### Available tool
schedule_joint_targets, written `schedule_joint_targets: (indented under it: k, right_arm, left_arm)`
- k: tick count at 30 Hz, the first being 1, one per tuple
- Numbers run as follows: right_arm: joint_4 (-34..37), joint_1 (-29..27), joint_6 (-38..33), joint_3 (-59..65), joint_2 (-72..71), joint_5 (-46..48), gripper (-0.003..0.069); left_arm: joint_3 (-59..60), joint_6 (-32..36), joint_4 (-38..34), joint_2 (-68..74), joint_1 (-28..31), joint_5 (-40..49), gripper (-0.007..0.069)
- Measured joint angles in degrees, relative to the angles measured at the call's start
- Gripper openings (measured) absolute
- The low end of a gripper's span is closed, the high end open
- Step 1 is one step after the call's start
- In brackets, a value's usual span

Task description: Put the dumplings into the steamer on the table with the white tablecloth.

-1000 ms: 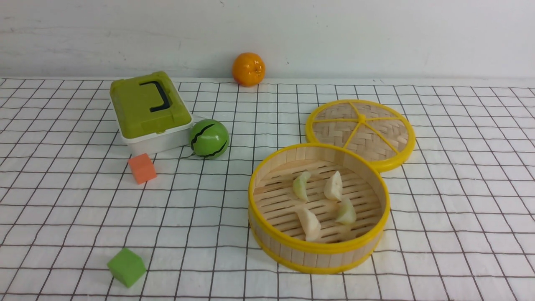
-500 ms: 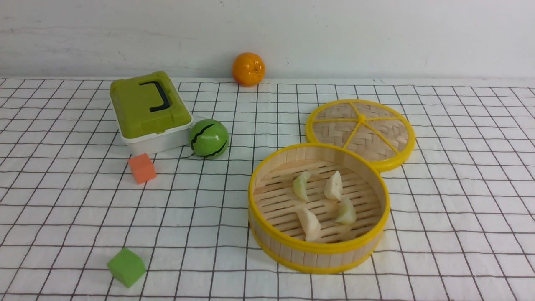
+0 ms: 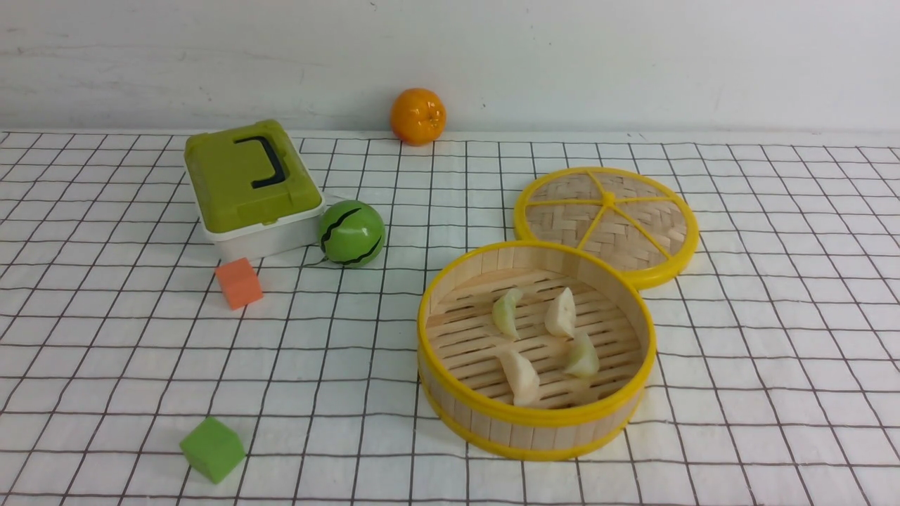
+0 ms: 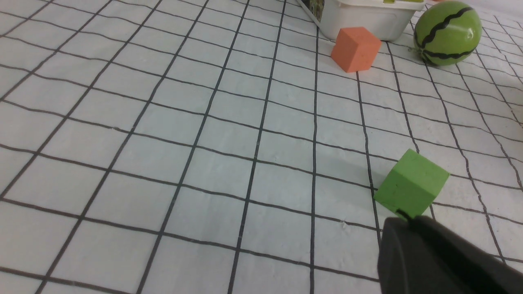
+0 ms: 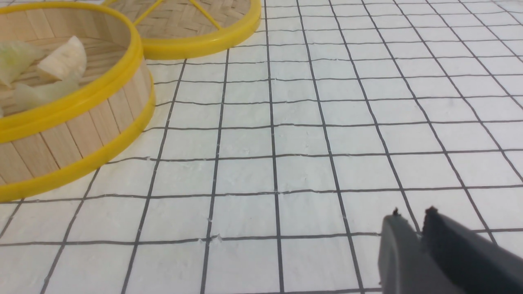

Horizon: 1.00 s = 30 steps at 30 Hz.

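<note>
Nothing on the table [image 3: 316, 393] has shifted since the earlier frame. Nearest, the left claw [image 4: 402, 216] is pressed together; the right claw's [image 5: 412, 222] tips stand slightly spread, holding nothing. Bare cloth lies between the green block [image 3: 213, 450] and the steamer [image 3: 538, 414], and at the steamer's three o'clock. Inside the steamer rest all four dumplings [image 3: 561, 314], apart from one another. At its one o'clock, the woven lid [image 3: 562, 211] adjoins the rim. Farther, toward ten, sits a closed green-lidded box [image 3: 242, 183], contents hidden.
</note>
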Motion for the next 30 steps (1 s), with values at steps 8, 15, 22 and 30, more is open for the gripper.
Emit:
schedule_joint_targets:
  k: [8,15,22,30]
  right_arm:
    - [0.0,0.0,0.0,0.0,0.0,0.0,0.0102]
    - [0.0,0.0,0.0,0.0,0.0,0.0,0.0111]
    - [0.0,0.0,0.0,0.0,0.0,0.0,0.012]
    - [0.0,0.0,0.0,0.0,0.0,0.0,0.0128]
  left_arm:
    - [0.0,0.0,0.0,0.0,0.0,0.0,-0.0013]
    - [0.0,0.0,0.0,0.0,0.0,0.0,-0.0013]
    - [0.0,0.1,0.0,0.0,0.0,0.0,-0.0013]
    - [0.0,0.1,0.0,0.0,0.0,0.0,-0.0012]
